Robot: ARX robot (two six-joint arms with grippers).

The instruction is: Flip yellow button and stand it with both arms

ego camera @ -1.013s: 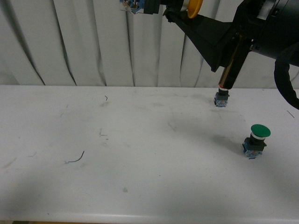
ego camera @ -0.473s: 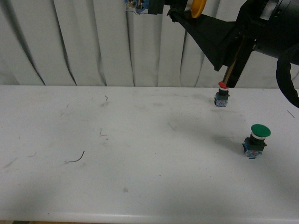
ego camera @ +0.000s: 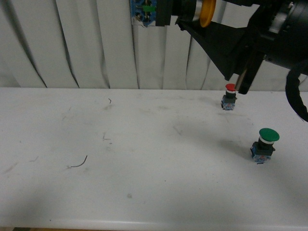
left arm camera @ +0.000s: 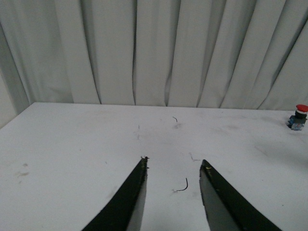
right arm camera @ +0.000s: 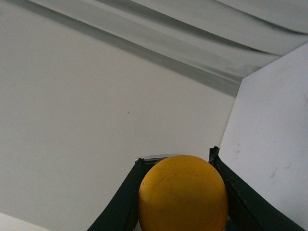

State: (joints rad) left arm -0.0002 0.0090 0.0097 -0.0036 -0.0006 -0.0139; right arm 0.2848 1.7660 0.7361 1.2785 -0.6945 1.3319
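Note:
My right gripper (ego camera: 185,14) is shut on the yellow button (ego camera: 208,11) and holds it high above the table, lying sideways at the top of the front view. Its yellow cap points right and its blue contact block (ego camera: 143,12) points left. In the right wrist view the yellow cap (right arm camera: 183,195) fills the space between the two black fingers (right arm camera: 120,202). My left gripper (left arm camera: 174,164) is open and empty, well above the white table (left arm camera: 72,144). It is out of the front view.
A red-capped switch (ego camera: 229,97) stands at the back right of the white table (ego camera: 144,183); it also shows in the left wrist view (left arm camera: 298,117). A green-capped switch (ego camera: 264,144) stands nearer on the right. A small dark wire scrap (ego camera: 78,163) lies left. White curtains hang behind.
My right gripper has shifted a little right with the yellow button, uncovering the red-capped switch behind it. The switches on the table have not moved.

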